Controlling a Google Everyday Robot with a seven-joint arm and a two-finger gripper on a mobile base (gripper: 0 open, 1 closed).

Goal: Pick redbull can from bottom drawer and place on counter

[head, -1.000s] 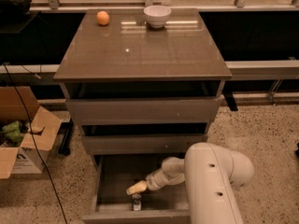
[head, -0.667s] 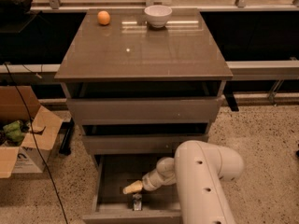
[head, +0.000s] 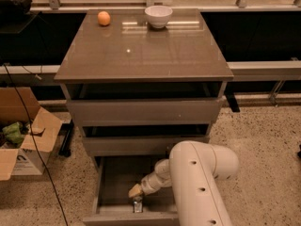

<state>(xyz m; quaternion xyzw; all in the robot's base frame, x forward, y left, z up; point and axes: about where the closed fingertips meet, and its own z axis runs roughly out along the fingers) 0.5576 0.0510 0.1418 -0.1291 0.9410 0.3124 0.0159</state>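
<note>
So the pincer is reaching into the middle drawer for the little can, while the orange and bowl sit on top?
No. The camera view shows the pincer in the bottom drawer, just above the little can, not the middle one. The orange and bowl do sit on top, on the counter.

The counter is seen glossy and reflective. Shiny metal is shown by the can, just under the gripper in the bottom drawer.

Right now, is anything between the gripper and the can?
Nothing shows there. In the camera view the gripper hangs inside the bottom drawer, just above the can, with no other thing in the short gap.
</note>
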